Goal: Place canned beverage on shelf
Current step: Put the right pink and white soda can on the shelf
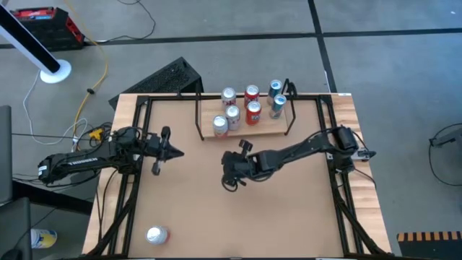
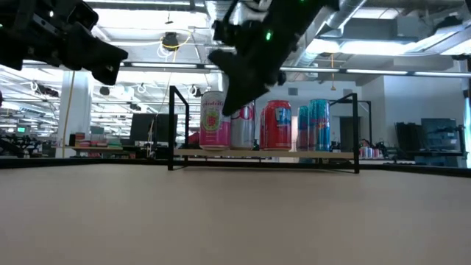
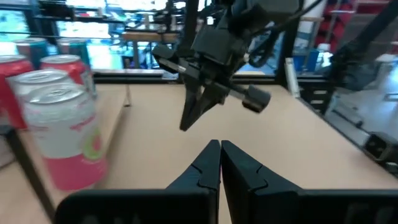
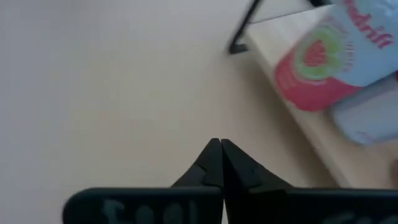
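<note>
The shelf (image 1: 268,127), a light-wood plank with black rod uprights, stands at the table's far middle with several cans standing on it. A pink-and-white can (image 2: 213,122) is at its left end. One more can (image 1: 157,235) sits near the table's near left corner, away from both grippers. My right gripper (image 1: 229,178) hangs shut over the bare tabletop just in front of the shelf, slanting down, with nothing between its fingers (image 4: 219,144). My left gripper (image 1: 179,153) waits shut and level at the table's left side.
Black frame rails (image 1: 133,180) run along the table's left and right sides. A black slatted object (image 1: 170,76) lies on the floor beyond the far left corner. Bare tabletop (image 1: 238,217) stretches between the shelf and the near edge.
</note>
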You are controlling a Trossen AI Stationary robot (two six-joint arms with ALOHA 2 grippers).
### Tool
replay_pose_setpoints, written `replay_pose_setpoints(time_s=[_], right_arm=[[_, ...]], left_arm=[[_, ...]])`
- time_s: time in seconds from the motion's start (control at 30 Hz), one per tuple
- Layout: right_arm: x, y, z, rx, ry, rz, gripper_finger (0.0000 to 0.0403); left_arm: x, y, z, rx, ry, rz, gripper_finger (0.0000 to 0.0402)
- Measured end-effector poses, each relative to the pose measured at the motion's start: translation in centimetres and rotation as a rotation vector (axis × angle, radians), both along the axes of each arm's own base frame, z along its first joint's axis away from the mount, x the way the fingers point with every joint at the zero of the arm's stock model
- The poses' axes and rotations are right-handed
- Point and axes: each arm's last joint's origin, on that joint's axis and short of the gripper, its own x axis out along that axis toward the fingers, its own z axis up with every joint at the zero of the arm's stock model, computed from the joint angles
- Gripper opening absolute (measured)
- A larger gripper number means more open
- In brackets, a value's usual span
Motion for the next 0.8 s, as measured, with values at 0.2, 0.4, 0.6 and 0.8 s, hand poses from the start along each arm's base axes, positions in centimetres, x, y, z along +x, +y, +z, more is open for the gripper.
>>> replay_pose_setpoints(time_s=[0.2, 0.4, 0.6, 0.8], right_arm=[[0.7, -3.6, -0.7, -0.093, 0.014, -0.088, 0.0029], [1.4, -7.2, -0.2, -0.146, -0.005, -0.088, 0.0014], [1.9, -9.7, 0.1, -0.095, -0.048, -0.03, 0.0019], [1.9, -11.6, 0.3, -0.073, -0.072, -0.028, 0.0019]], left_arm=[[0.0, 0.2, 0.0, 0.044, 0.001, 0.069, 0.0], [0.0, 0.3, 0.0, 0.08, 0.001, 0.107, 0.0], [0.0, 0.3, 0.0, 0.084, 0.001, 0.112, 0.0], [0.0, 0.3, 0.0, 0.084, 0.001, 0.112, 0.0]])
